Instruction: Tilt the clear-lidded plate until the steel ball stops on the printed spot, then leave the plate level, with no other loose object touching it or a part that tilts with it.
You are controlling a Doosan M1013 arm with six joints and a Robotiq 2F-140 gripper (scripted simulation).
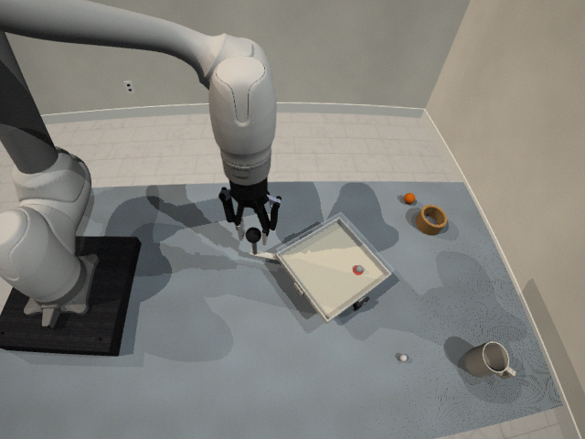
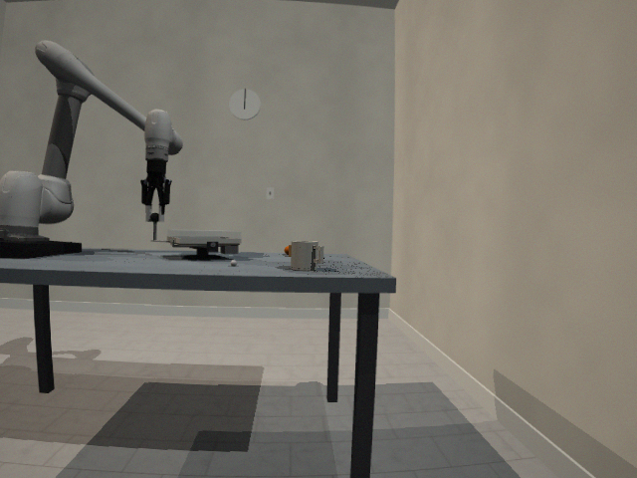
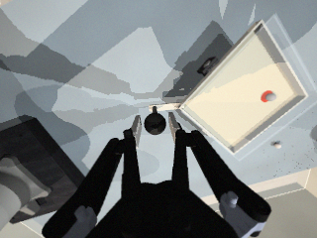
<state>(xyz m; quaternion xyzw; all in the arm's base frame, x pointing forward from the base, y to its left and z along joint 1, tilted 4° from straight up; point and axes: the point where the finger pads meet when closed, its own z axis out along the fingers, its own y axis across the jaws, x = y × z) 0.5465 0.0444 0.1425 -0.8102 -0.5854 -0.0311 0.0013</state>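
The square clear-lidded plate (image 1: 333, 266) sits on its pivot stand mid-table and looks level in the side view (image 2: 204, 237). The steel ball (image 1: 358, 268) rests on the red printed spot (image 1: 356, 270) near the plate's right corner; it also shows in the wrist view (image 3: 270, 97). A black knob (image 1: 253, 234) stands on a short arm at the plate's left corner. My gripper (image 1: 252, 234) hangs straight over the knob, its fingers open on either side with a gap to the knob (image 3: 155, 123).
A small white ball (image 1: 402, 358) lies loose in front of the plate, apart from it. A mug (image 1: 489, 359) lies at the front right. A wooden ring (image 1: 432, 216) and an orange ball (image 1: 409, 198) sit at the back right. The robot's base (image 1: 66, 294) stands on the left.
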